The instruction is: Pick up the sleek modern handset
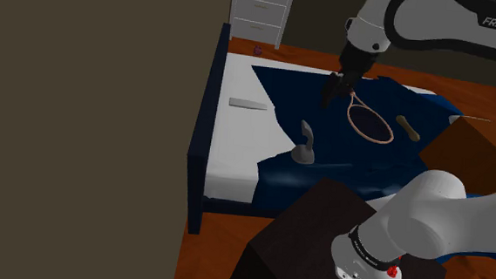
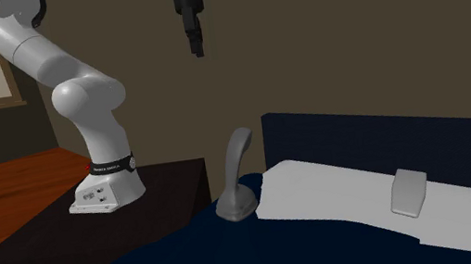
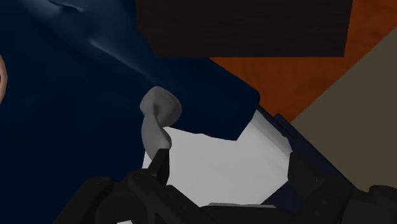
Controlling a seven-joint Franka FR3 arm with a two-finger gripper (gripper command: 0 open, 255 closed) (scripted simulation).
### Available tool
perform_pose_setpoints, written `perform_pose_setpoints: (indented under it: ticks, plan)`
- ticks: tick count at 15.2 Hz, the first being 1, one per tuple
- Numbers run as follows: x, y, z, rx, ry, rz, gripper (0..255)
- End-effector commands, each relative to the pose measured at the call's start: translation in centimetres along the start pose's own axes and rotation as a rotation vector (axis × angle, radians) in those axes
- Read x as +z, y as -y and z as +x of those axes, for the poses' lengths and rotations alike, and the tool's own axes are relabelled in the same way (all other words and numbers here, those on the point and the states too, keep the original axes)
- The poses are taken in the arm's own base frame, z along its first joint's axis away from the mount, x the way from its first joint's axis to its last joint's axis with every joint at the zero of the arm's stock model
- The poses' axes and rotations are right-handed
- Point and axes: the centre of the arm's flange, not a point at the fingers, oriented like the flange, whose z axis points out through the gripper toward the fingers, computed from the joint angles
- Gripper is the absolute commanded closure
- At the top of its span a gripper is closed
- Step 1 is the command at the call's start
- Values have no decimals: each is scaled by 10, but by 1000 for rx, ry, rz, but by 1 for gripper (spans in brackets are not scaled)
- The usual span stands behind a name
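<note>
Above the bed [image 1: 200, 158]: gripper [image 1: 336, 88] hangs over the navy blanket [image 1: 325, 125], well clear of it; you see it high up in the second exterior view.
fingers [image 3: 159, 168]: spread apart, gripping nothing; in your wrist view the white sheet [image 3: 216, 165] shows in the gap.
handset [image 1: 305, 144]: grey, standing upright on its base on the navy blanket, near the edge where the white sheet starts. Untouched. In the wrist view it sits just outside one finger, not between the two.
gripper vs handset: apart; in the shoulder view the gripper is up and to the right of it.
racket [image 1: 368, 121]: flat on the navy blanket, its handle end under the gripper in the shoulder view.
flat grey slab [image 1: 248, 103]: on the white sheet, well apart from the handset.
stand [image 1: 320, 234]: dark box beside the bed.
</note>
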Motion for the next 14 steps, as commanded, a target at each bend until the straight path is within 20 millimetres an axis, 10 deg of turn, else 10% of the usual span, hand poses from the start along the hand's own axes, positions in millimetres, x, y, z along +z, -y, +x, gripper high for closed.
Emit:
perform_pose_setpoints:
  ticks: [1, 14]
  plan:
    - [0, 0, 0, 0, 0, 0, 0]
    - [147, -73, 9, -278, -112, -96, 0]
